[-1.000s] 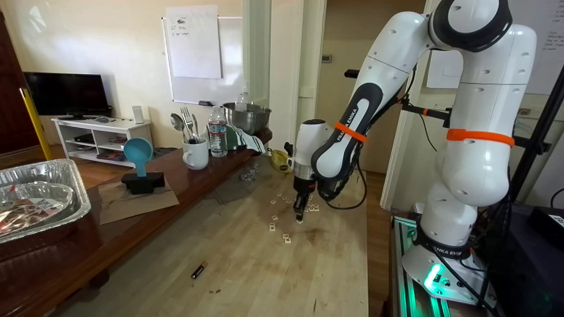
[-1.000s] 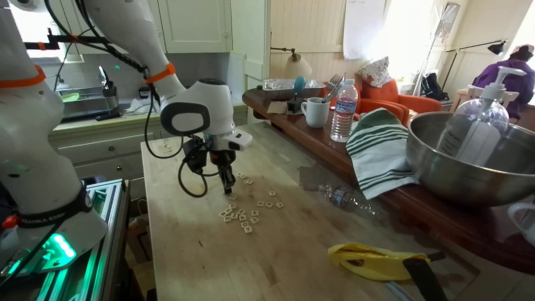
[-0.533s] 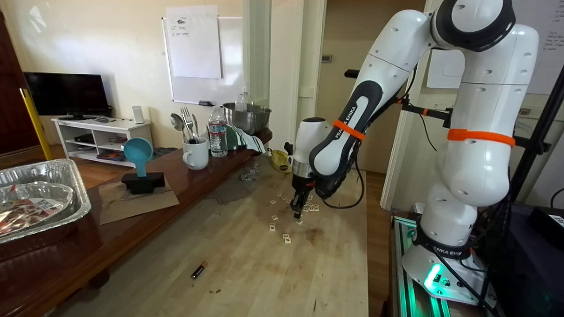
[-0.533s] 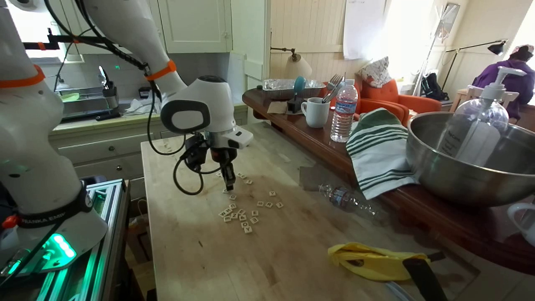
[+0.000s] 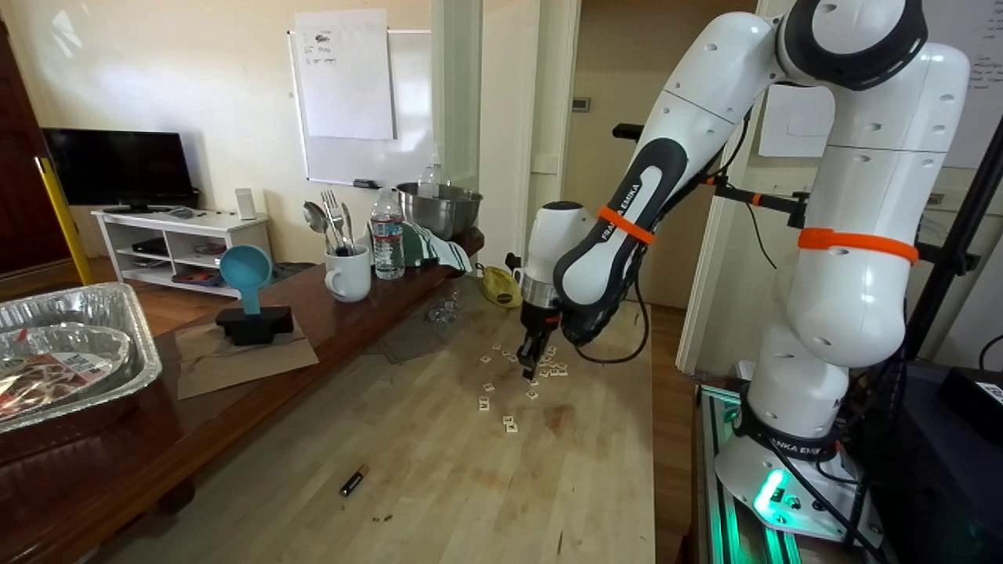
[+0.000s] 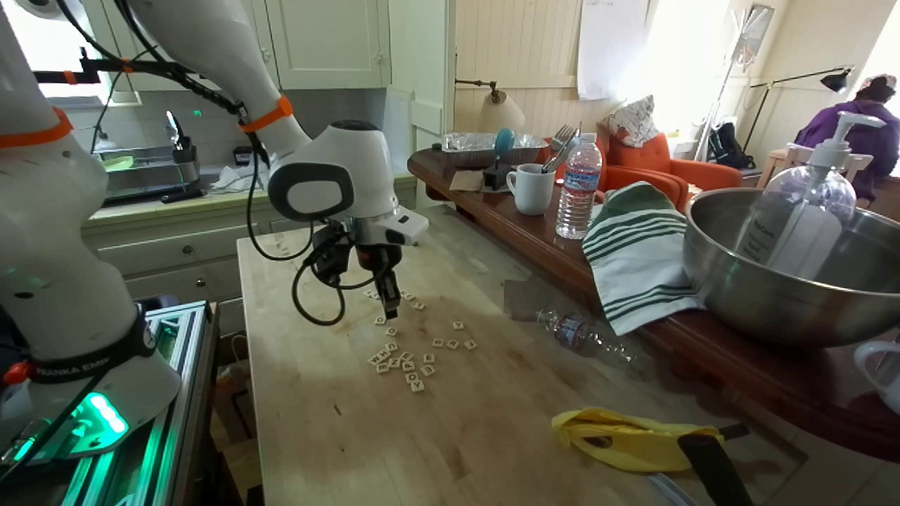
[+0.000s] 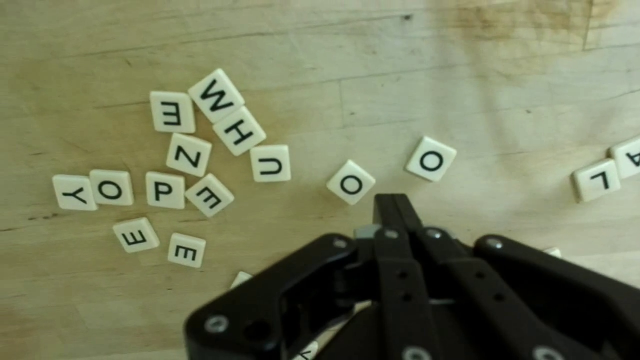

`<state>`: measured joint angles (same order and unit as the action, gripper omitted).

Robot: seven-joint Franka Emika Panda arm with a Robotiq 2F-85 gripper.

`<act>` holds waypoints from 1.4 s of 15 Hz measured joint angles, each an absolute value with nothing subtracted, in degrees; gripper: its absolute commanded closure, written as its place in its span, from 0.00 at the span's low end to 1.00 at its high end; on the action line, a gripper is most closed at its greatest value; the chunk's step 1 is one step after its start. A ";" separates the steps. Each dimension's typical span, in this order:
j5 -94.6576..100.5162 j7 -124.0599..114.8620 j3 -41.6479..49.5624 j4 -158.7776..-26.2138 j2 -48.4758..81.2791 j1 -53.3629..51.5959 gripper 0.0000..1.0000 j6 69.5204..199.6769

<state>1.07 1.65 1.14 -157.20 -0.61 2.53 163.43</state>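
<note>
Your counter (image 5: 470, 509) carries everything here, and the robot arm (image 5: 674, 157) reaches over its far half from the right in an exterior view. On it lies a loose scatter of letter tiles (image 7: 188, 154), most of them bunched to the left in the wrist view.

You look to be in a positioning step, low over the tiles with none gripped. As I judge it, the next move calls for settling on one tile. To pick it up you would need to spread the end effector (image 7: 396, 206), square it to the tile's edges and lower straight down; to nudge it, you would bring the tip down beside it. Keep clear of its neighbours, since flat little pieces like these should slide easily.

Your end effector is clenched, its fingers (image 7: 392, 250) side by side with no tile visible between them. In both exterior views the tip seems to hang just above the counter, but you can't be sure of the gap.

Nearest the tip, face up and apart from each other, are the left O tile (image 7: 351, 183) and the right O tile (image 7: 430, 158). The U tile (image 7: 270, 163) sits farther left.
</note>
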 measured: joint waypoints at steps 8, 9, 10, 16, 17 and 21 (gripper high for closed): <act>6.75 1.74 3.97 -157.25 1.69 3.93 1.00 165.61; 6.93 1.75 4.08 -157.25 2.07 3.95 1.00 166.10; 7.11 1.75 4.14 -157.25 2.49 3.95 1.00 166.53; 7.27 3.08 3.80 -157.22 3.13 3.82 1.00 167.56; 7.25 3.45 3.61 -157.22 3.14 3.74 1.00 167.58; 6.82 4.89 2.41 -157.20 3.16 3.47 1.00 167.58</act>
<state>6.82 4.89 2.41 -157.20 3.16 3.47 167.58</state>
